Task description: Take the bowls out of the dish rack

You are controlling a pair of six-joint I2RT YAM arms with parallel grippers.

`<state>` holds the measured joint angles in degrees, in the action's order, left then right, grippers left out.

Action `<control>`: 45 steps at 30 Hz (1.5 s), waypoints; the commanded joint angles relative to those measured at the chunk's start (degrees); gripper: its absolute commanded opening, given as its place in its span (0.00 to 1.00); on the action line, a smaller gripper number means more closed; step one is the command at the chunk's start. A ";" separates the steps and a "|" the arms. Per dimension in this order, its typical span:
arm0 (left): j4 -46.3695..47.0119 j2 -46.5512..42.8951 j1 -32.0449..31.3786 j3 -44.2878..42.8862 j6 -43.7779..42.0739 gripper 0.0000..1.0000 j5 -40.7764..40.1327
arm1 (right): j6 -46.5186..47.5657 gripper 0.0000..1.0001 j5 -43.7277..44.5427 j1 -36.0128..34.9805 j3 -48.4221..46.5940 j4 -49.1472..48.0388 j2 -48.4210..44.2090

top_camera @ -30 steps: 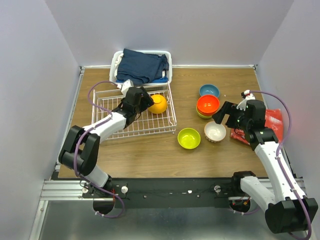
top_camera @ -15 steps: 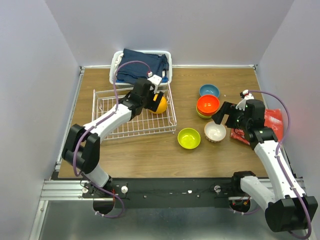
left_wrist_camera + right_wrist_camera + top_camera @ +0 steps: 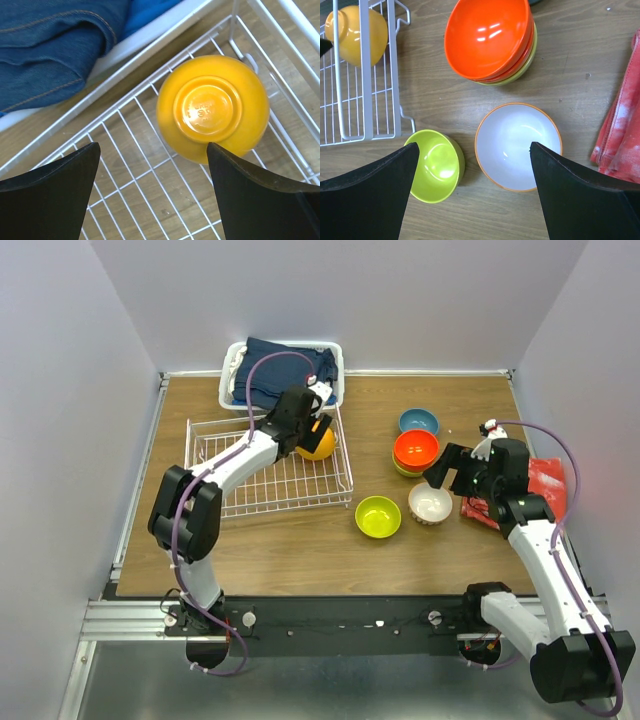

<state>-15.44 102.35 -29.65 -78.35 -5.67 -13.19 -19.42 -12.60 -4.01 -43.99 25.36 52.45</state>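
The orange-yellow bowl (image 3: pixel 212 107) lies upturned in the far right corner of the dish rack (image 3: pixel 230 495), the only one inside. Our left pincer (image 3: pixel 151 150) hangs above it, wide open and empty; next we lower and close. Our right pincer (image 3: pixel 474 147) gapes empty too.

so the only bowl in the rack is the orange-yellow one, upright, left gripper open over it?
Not upright: the orange-yellow bowl is upside down, base up, per the left wrist view. Only one in the dish rack, left gripper open over it.
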 commanded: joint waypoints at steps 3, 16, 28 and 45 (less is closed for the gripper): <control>-0.03 -2.05 0.03 -1.20 -9.42 0.97 -2.64 | 0.70 1.00 0.65 0.05 -2.33 0.21 -0.06; 7.61 -10.94 -2.96 14.53 -34.31 0.99 6.95 | 0.79 1.00 0.21 0.06 -2.94 0.74 0.90; 21.67 -7.60 -7.97 21.21 -47.23 0.99 4.67 | 0.43 1.00 1.00 -0.03 -1.89 0.39 0.11; 20.19 1.80 -8.85 16.74 -51.55 0.99 2.47 | 0.96 1.00 0.91 -0.03 -2.07 -0.58 2.66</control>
<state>6.35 101.16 -38.22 -60.14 -57.43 -9.34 -19.40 -12.56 -4.01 -44.93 25.36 54.26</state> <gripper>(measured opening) 0.988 0.996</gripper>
